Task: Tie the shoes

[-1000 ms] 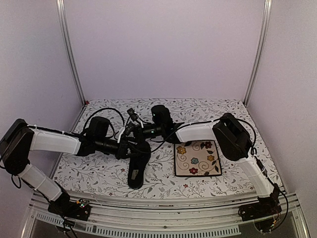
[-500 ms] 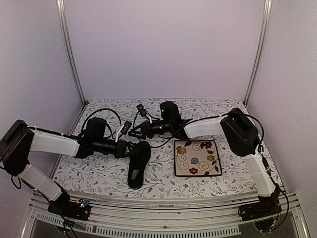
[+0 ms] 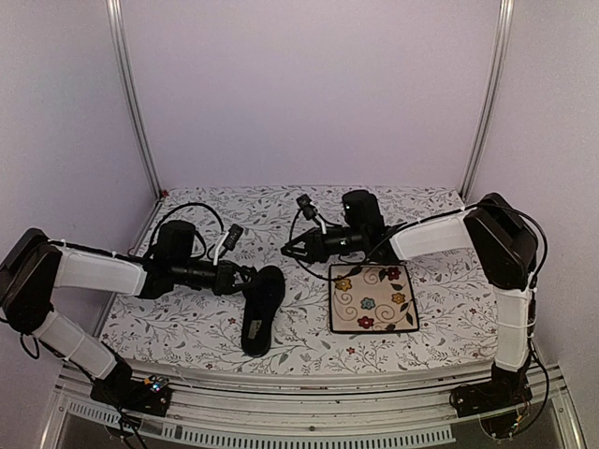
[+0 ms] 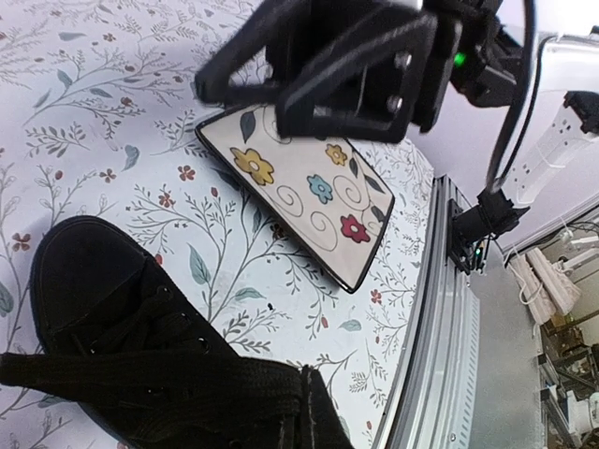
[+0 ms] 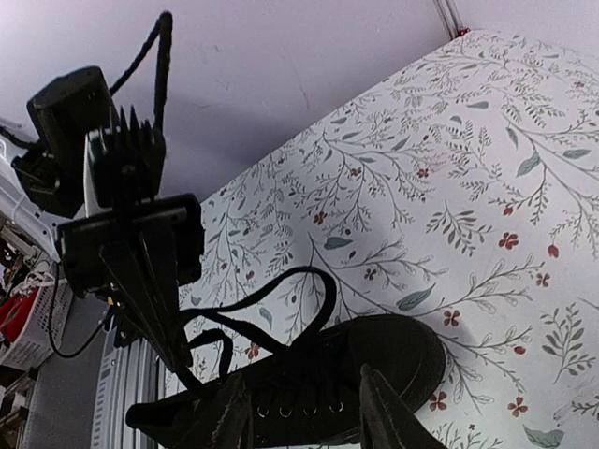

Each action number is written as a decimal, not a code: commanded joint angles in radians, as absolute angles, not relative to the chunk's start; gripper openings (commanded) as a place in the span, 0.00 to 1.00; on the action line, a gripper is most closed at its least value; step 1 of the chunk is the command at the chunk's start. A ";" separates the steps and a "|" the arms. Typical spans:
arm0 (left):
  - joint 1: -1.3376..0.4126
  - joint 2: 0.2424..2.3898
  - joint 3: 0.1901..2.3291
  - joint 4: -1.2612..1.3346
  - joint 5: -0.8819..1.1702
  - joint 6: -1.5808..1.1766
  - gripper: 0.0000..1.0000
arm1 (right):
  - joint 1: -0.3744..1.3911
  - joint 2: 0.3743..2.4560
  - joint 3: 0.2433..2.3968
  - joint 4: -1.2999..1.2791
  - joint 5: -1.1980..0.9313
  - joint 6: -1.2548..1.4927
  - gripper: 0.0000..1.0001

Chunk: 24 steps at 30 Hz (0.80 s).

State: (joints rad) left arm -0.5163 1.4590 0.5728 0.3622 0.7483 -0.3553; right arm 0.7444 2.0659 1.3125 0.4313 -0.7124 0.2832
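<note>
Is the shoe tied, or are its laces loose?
Untied: in the right wrist view a lace loops free from the shoe up to the left pincer, and no bow shows.

We find open desk (image 3: 178, 323) left of the shoe (image 3: 260, 309) and along the far wall; a narrow bare lane runs between shoe and plate (image 3: 374, 299); the left arm (image 3: 103, 271) bars the left side, low over the desk; the right arm (image 3: 430, 238) spans above the plate's far edge; a lace (image 5: 314, 281) loops up from the shoe to the closed left jaws, fouling the space above the lacing.
</note>
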 commanded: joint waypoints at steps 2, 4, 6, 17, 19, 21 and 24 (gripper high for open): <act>-0.503 1.446 0.559 0.392 0.772 -0.363 0.00 | 0.814 2.118 1.295 0.446 -0.718 0.214 0.38; -0.503 1.444 0.559 0.388 0.774 -0.361 0.00 | 0.831 2.140 1.307 0.454 -0.725 0.205 0.38; -0.502 1.443 0.561 0.388 0.778 -0.360 0.00 | 0.849 2.160 1.316 0.461 -0.726 0.192 0.38; -0.499 1.445 0.576 0.370 0.790 -0.353 0.00 | 0.892 2.256 1.355 0.545 -0.668 0.148 0.35; -0.499 1.446 0.576 0.370 0.791 -0.352 0.00 | 0.898 2.271 1.372 0.554 -0.665 0.139 0.34; -0.499 1.448 0.578 0.367 0.793 -0.350 0.00 | 0.901 2.286 1.388 0.561 -0.660 0.130 0.34; -0.497 1.450 0.579 0.367 0.795 -0.349 0.00 | 0.903 2.308 1.413 0.572 -0.664 0.121 0.33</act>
